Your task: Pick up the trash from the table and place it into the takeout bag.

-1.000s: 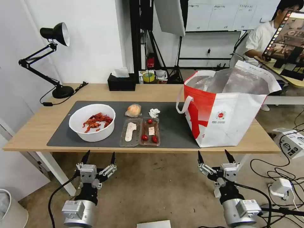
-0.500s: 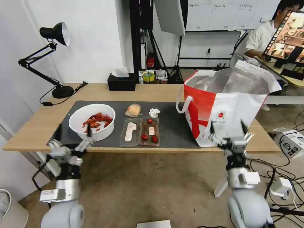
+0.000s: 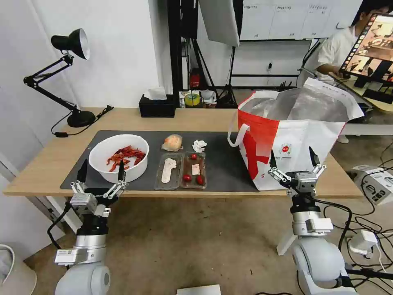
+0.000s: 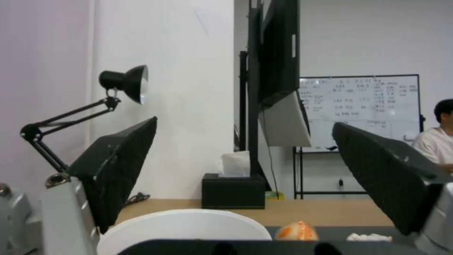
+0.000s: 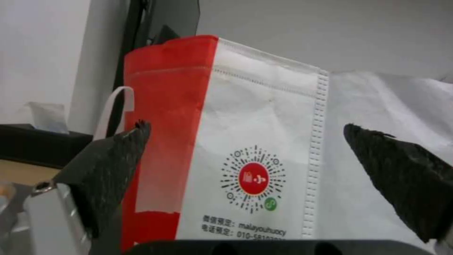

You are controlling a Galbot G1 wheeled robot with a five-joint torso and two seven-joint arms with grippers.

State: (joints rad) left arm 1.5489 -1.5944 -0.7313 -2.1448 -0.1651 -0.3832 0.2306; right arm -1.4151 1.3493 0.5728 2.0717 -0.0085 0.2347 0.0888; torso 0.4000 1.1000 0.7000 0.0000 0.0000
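Observation:
On the dark mat of the table (image 3: 49,164) sit a white bowl of red crayfish shells (image 3: 119,158), a clear hinged tray with cherry tomatoes (image 3: 181,170), a wrapped orange lump (image 3: 172,142) and a crumpled tissue (image 3: 199,145). The white-and-red takeout bag (image 3: 291,139) stands open at the right. My left gripper (image 3: 101,171) is open at the table's front edge, just before the bowl (image 4: 184,226). In front of the bag's logo side (image 5: 254,177), my right gripper (image 3: 292,160) is open too. Both hold nothing.
A black tissue box (image 3: 157,105) and a black desk lamp (image 3: 71,73) stand at the table's back and left. A person sits at a screen at the far right. Cables and white boxes (image 3: 376,184) lie on the floor at the right.
Both arms have risen higher above the table top. The left gripper rose before the bowl; the right gripper rose before the bag's front.

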